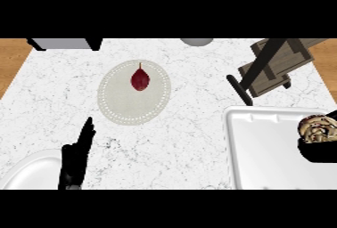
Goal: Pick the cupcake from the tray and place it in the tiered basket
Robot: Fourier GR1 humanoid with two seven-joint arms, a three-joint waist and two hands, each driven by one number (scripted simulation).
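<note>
The cupcake [318,128], brown with swirled cream, sits at the right end of the white tray [263,147], cut by the view's right edge. My right hand [320,152] wraps it: a black part lies just below it and a fingertip shows above it at the edge. The tiered basket [275,67], wooden shelves on a black frame, stands at the back right, beyond the tray. At the lower left my left hand [77,153] rests open on the counter, fingers straight and pointing away from me.
A pale round placemat [125,107] at centre left carries a dark red, drop-shaped item [140,79]. A white plate [26,173] shows at the lower left corner. A light grey box [63,43] and a grey round object [197,41] stand along the back edge.
</note>
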